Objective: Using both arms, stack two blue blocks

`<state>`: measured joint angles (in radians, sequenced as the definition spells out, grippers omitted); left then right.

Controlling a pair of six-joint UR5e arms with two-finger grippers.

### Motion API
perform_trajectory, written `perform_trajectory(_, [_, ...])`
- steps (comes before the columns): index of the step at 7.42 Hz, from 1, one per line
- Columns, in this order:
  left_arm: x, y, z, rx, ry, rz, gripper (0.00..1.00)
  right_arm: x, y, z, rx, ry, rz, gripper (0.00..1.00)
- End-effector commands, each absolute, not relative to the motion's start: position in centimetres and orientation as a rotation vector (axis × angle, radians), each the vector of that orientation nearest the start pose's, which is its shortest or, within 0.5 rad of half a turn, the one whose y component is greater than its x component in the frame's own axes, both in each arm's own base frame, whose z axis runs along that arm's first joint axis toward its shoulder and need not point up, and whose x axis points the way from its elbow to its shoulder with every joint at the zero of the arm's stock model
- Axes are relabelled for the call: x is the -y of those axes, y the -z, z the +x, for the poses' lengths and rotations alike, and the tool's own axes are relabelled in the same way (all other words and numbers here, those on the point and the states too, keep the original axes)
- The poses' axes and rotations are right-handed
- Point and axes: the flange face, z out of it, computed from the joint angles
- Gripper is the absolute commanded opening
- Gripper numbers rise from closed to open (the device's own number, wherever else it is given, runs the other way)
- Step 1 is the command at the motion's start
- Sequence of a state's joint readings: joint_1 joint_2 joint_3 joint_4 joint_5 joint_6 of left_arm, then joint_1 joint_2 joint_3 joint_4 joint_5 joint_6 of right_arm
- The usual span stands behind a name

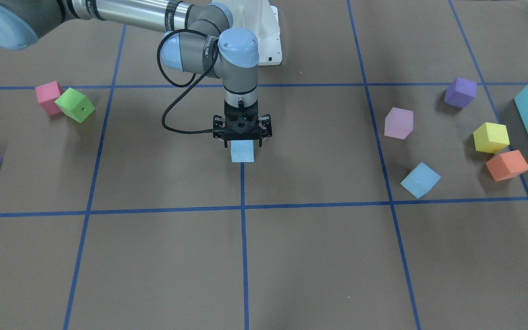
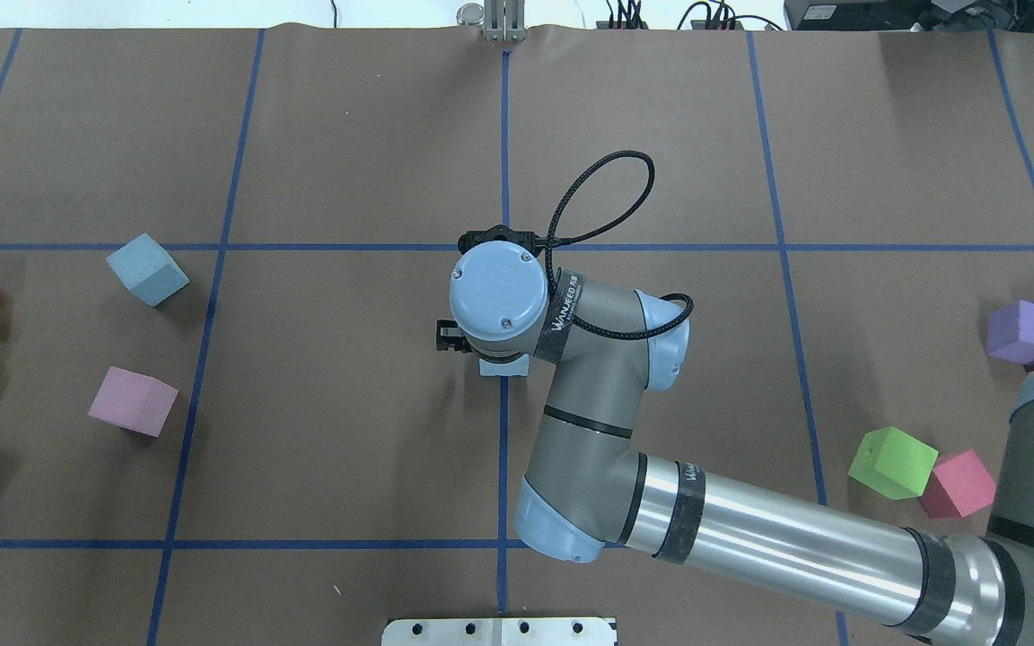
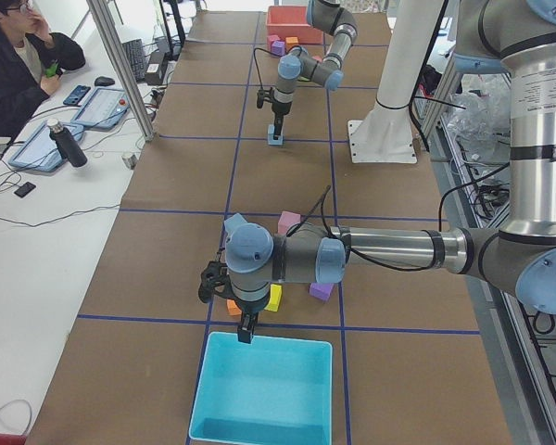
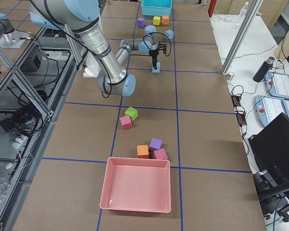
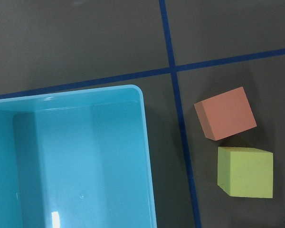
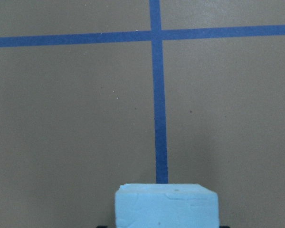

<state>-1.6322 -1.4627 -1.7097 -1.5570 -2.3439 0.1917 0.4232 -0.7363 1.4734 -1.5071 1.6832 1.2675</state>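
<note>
One pale blue block sits on the table's centre tape line. The right gripper straddles it, fingers spread, with a narrow gap on either side. The second blue block lies well apart, near a pink cube. The left gripper hangs over a teal bin; how far it is open cannot be told.

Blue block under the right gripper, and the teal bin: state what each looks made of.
Blue block: probably foam, matte, its face faintly pitted and scuffed. Teal bin: likely moulded plastic, smooth and glossy, with glare on its floor and a rounded corner.
</note>
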Motion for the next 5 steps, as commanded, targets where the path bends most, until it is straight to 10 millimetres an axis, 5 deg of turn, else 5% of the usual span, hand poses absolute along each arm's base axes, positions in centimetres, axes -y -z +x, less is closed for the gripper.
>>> perform_trajectory(1, [44.3, -63.8, -9.1, -0.763, -0.134, 0.122, 0.98, 43.2, -14.5, -58.4, 0.868, -0.066, 0.216, 0.99])
perform_trajectory(3, [45.2, -60.3, -9.3, -0.752, -0.163, 0.191, 0.98, 47.7, -13.7, -49.7, 0.941, -0.073, 0.232, 0.99])
perform_trajectory(4, [46.1, -56.7, -9.3, -0.743, -0.190, 0.261, 0.98, 50.0, -16.3, -45.1, 0.917, -0.046, 0.272, 0.99])
perform_trajectory(5, [46.7, -53.9, -9.3, -0.736, -0.224, 0.348, 0.98, 52.9, -21.4, -40.6, 0.866, -0.025, 0.262, 0.99])
